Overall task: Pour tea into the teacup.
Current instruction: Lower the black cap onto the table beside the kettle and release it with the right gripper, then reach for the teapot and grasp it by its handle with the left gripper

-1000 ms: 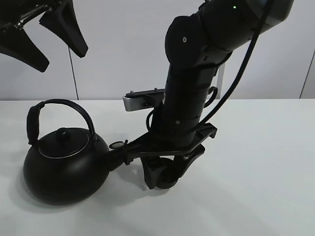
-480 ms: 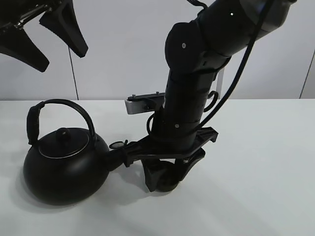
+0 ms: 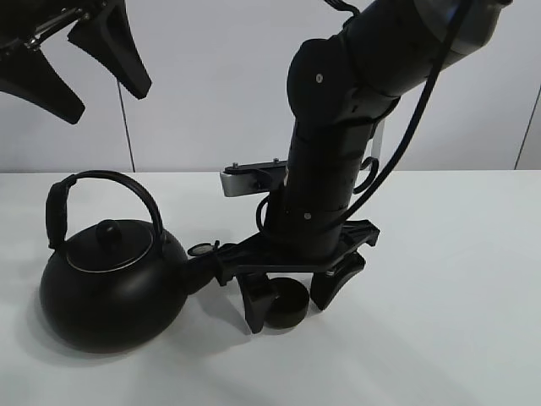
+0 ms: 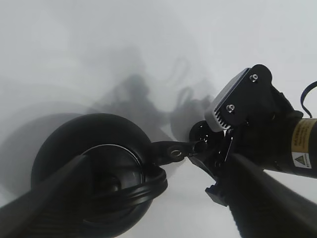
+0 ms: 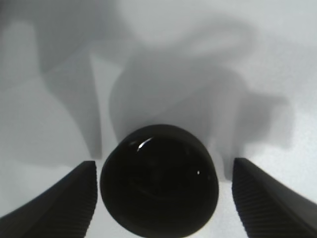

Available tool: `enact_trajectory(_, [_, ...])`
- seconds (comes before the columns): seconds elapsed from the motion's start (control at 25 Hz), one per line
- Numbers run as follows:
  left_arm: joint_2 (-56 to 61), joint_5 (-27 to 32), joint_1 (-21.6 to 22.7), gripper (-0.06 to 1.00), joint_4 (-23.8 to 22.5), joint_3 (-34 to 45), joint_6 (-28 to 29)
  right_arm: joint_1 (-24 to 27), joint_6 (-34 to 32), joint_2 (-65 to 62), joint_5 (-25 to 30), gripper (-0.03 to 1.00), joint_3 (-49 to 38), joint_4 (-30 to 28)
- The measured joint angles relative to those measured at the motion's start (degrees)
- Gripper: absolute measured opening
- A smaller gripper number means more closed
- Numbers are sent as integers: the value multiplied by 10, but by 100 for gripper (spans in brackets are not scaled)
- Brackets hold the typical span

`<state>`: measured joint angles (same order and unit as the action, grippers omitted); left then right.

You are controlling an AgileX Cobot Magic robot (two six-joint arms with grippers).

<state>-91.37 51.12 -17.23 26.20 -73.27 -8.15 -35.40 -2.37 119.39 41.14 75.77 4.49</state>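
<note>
My right gripper (image 3: pixel 288 314) is down at the table (image 3: pixel 439 296) with its jaws spread wide, holding nothing. The teacup (image 5: pixel 158 181) stands between my two fingers (image 5: pixel 59 203). A thin strip of table shows on either side of it, so neither pad touches it.

The cup sits upright with its mouth turned straight up at my right wrist. It is round and low, so its only axis runs vertically. My right wrist view looks down into its dark hollow, where small glints show; I cannot tell whether any liquid is in it. The high camera shows only its outer wall and rim, partly behind the finger on the kettle side.

Just beyond that finger is the kettle (image 3: pixel 110 288), upright, with its spout (image 3: pixel 201 251) pointing toward the cup.

Farther off, my left gripper (image 3: pixel 106 101) hangs high above the kettle, jaws apart and empty. Its wrist view looks down on the kettle's lid, its handle and the spout's opening.
</note>
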Motion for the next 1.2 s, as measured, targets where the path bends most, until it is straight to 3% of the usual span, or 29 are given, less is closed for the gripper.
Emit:
enact_trajectory(0.36, [0,0,0,54,0,0,0,0,-6,-27,1,55,0,0])
enact_trajectory(0.84, [0,0,0,54,0,0,0,2,-15,-73,58,55,0,19])
enact_trajectory(1.2, [0,0,0,54,0,0,0,53,-21,-133,108,55,0,51])
